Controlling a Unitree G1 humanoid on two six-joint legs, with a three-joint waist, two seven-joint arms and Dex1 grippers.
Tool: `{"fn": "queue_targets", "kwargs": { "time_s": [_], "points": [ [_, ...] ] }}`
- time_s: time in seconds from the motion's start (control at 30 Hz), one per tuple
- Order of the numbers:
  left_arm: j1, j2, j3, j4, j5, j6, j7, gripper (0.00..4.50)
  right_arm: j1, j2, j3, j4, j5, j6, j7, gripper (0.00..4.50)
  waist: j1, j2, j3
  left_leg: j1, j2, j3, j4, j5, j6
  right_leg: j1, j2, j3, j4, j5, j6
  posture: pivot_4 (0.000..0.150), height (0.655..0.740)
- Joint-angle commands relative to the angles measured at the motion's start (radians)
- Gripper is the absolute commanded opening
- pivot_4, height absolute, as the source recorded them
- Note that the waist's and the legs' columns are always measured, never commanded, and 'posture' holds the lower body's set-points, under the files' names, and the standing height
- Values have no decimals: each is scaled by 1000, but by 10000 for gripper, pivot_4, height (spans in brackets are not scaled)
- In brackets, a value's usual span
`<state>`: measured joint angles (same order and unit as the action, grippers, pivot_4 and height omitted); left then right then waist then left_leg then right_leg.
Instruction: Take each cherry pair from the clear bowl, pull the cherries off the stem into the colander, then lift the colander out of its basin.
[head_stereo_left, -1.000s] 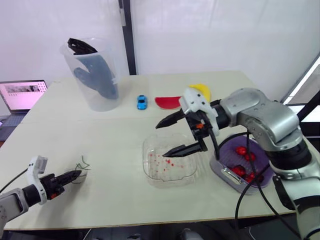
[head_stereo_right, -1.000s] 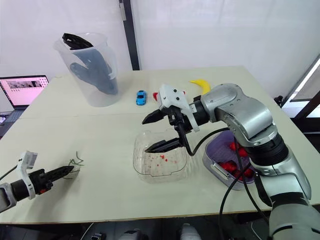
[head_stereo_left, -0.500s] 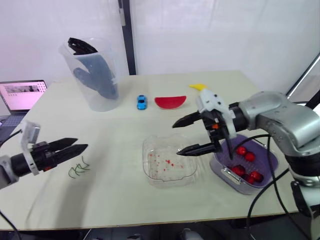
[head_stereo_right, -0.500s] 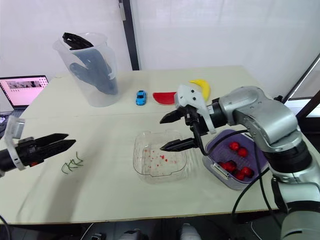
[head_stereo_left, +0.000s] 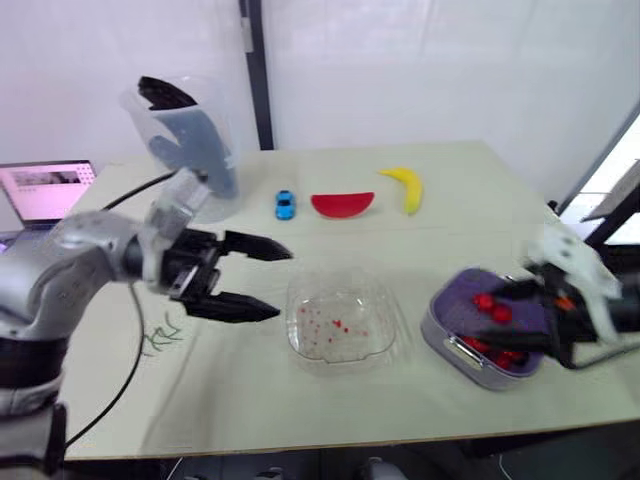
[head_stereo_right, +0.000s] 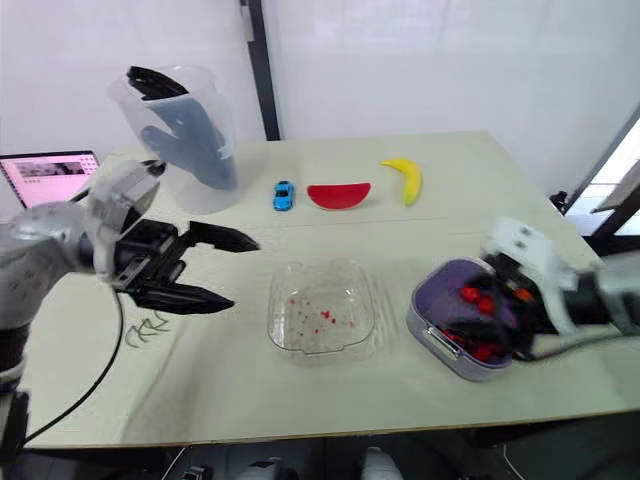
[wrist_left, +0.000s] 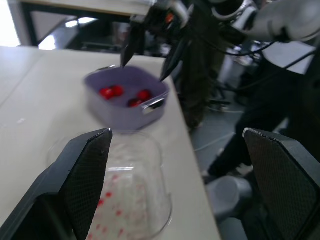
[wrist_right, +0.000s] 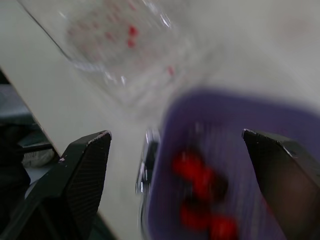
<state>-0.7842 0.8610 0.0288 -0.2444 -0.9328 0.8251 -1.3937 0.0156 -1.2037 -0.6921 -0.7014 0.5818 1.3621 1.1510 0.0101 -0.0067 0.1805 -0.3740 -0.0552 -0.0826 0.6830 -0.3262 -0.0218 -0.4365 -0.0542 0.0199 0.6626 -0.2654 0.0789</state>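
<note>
Nearest the worktop (head_stereo_left: 450, 215) edge, the purple colander (head_stereo_left: 465, 285) sits in its basin (head_stereo_left: 440, 335), red cherries (head_stereo_left: 484, 300) inside, with the right tool (wrist_left: 142, 71) spread open and empty just above it, blurred. Beside it the clear bowl (head_stereo_right: 320, 352) shows just red flecks; green stems (head_stereo_left: 160, 338) lie left of it, near the released left tool (head_stereo_left: 283, 284). Stemming looks finished; the lift-out remains. Colander and basin are hard to tell apart. Farther back: toy car (head_stereo_left: 285, 204), banana (head_stereo_left: 405, 187).

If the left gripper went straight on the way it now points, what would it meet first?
Probably the right gripper: the open left gripper points roughly toward it across the table, well above the rim of the clear plastic bowl.
</note>
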Motion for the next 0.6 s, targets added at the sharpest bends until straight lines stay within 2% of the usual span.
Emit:
{"fn": "queue_targets", "kwargs": {
  "time_s": [0.03,0.17,0.27,0.4,0.6],
  "points": [
    [-89,-19,-27,43,0,-1,-57,44102,289,98,-320,-78,-104,-28,82,45000,5,0,0,0,1,-1,1,0,0,1,2,0,0,0,0,1500,7400],
    [-135,-34,-56,107,40,-20,-99,44102,490,200,-493,-81,-134,-125,122,45000,-2,0,0,5,0,0,1,0,0,6,4,0,0,0,1,1500,7400],
    [-138,-39,-63,137,72,-34,-113,44102,467,199,-511,-92,-89,-131,108,45000,-26,-3,2,15,2,2,0,0,1,14,5,2,0,0,1,1500,7400],
    [-83,-31,-50,124,99,-43,-95,44102,277,121,-388,-129,38,-44,28,45000,-35,-2,2,19,5,3,-1,0,1,17,6,3,-1,0,1,1500,7400],
    [68,-11,-16,93,182,-112,-16,44102,-71,62,-52,-125,159,85,-185,45000,-18,-4,3,16,5,1,-1,0,0,14,5,4,-2,0,1,1500,7400]
  ]
}}
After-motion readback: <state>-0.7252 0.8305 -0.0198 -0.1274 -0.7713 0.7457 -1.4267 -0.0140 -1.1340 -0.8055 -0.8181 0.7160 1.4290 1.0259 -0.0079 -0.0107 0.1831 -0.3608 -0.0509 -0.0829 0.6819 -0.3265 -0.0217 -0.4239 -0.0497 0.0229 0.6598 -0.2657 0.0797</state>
